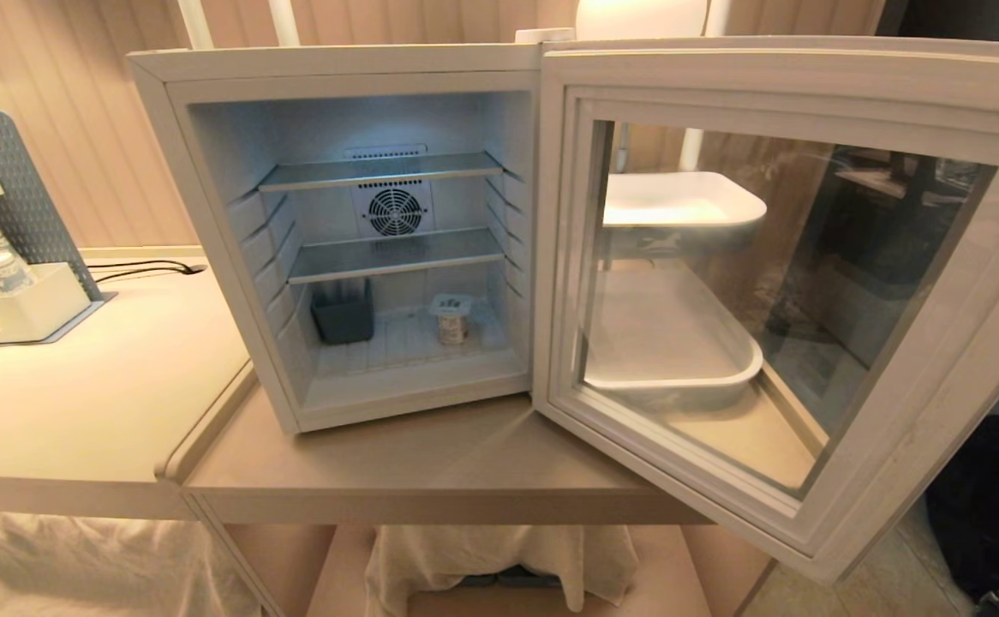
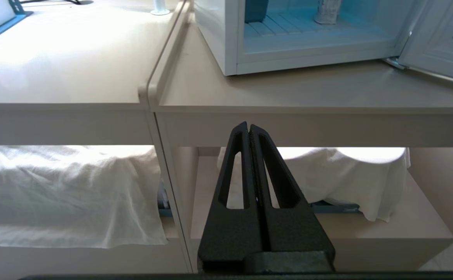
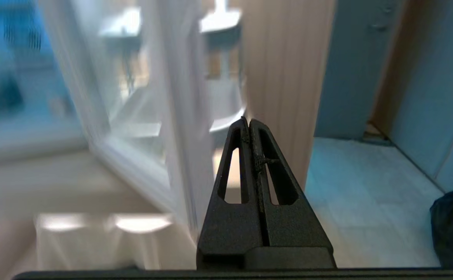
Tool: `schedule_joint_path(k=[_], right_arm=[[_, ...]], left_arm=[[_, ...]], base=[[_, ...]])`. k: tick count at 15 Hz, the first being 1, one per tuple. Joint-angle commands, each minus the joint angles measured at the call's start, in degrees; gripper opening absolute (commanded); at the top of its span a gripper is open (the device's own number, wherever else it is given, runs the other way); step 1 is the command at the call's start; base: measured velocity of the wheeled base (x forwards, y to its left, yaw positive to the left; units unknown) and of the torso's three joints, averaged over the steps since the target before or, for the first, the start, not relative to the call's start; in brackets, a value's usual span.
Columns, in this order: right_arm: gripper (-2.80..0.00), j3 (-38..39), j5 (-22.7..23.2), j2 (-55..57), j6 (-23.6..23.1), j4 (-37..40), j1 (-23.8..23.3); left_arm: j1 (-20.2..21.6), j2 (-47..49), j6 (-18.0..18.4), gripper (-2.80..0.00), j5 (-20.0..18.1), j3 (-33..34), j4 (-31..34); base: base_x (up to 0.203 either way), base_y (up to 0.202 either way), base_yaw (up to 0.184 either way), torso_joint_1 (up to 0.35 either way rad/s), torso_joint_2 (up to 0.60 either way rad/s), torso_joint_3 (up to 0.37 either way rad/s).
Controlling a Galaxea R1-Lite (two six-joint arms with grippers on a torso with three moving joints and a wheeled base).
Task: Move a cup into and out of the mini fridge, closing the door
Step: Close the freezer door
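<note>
The cup [image 1: 451, 318] is being kept on the floor of the mini fridge [image 1: 208, 171], its door [image 1: 919, 480] wide open; removal and closing are being awaited, with both grippers [image 2: 248, 125] [image 3: 248, 119] pressed together, empty.

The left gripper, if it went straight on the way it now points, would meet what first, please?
Most likely the front edge of the table: the shut left gripper points level at it, below the mini fridge. How far off it is stays unclear.

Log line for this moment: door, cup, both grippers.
door: open | cup: on mini fridge floor, beside dark bin | left gripper: shut, empty, below tabletop edge | right gripper: shut, empty, near door
</note>
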Motion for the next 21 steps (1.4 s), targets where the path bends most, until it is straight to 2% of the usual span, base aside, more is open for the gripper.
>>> schedule_joint_path(k=[1,3,5,6,7,8,9,11,12,13,14,17,21], right_arm=[[-2.8,-10.3,-3.4,14.7,4.1,0.9,0.0],[-2.8,-17.8,-7.2,33.1,9.4,1.1,-1.1],[-2.8,-24.9,-8.1,50.2,13.2,1.2,-4.4],[-2.8,-28.4,-5.6,57.6,13.8,1.5,-7.6],[-2.8,-31.7,0.7,63.6,12.9,1.8,-12.7],[-2.8,-33.9,11.8,67.7,11.7,1.9,-17.0],[-2.8,-35.2,26.3,69.8,10.3,1.6,-20.8],[-2.8,-36.9,61.7,73.0,6.4,-0.7,-28.9],[-2.8,-37.5,74.6,75.2,4.6,-2.9,-32.9],[-2.8,-37.8,83.7,78.1,2.9,-6.6,-37.5],[-2.8,-37.3,88.0,79.6,1.8,-12.2,-39.8],[-2.8,-31.9,88.3,76.6,1.6,-16.9,-38.2],[-2.8,-29.8,88.3,75.2,5.3,-19.1,-33.7]], left_arm=[[0.0,0.1,0.0,-2.8,0.0,0.0,0.0],[0.0,0.1,-0.1,-2.8,0.0,0.0,0.0],[0.0,0.1,-0.1,-2.8,0.0,0.1,0.0],[0.0,0.1,-0.1,-2.8,0.0,0.0,0.0],[0.0,0.1,-0.1,-2.8,0.0,0.1,0.0],[0.0,0.1,-0.1,-2.8,0.0,0.0,0.0],[0.1,0.1,-0.1,-2.8,0.0,0.0,0.0],[0.0,0.1,-0.1,-2.8,0.0,0.0,0.0],[0.0,0.1,-0.1,-2.8,0.0,0.0,0.0],[0.0,0.1,-0.1,-2.8,0.1,0.0,0.0],[0.1,0.1,-0.1,-2.8,0.0,0.0,0.0],[0.0,0.1,-0.1,-2.8,0.0,0.0,0.0],[0.0,0.1,-0.1,-2.8,0.0,0.0,0.0]], base=[[0.0,0.0,0.0,0.0,0.0,0.0],[0.0,0.0,0.0,0.0,0.0,0.0],[0.0,0.0,0.0,0.0,0.0,0.0],[0.0,0.0,0.0,0.0,0.0,0.0],[0.0,0.0,0.0,0.0,0.0,0.0],[0.0,0.0,0.0,0.0,0.0,0.0],[0.0,0.0,0.0,0.0,0.0,0.0],[0.0,0.0,0.0,0.0,0.0,0.0],[0.0,0.0,0.0,0.0,0.0,0.0],[0.0,0.0,0.0,0.0,0.0,0.0],[0.0,0.0,0.0,0.0,0.0,0.0],[0.0,0.0,0.0,0.0,0.0,0.0],[0.0,0.0,0.0,0.0,0.0,0.0]])
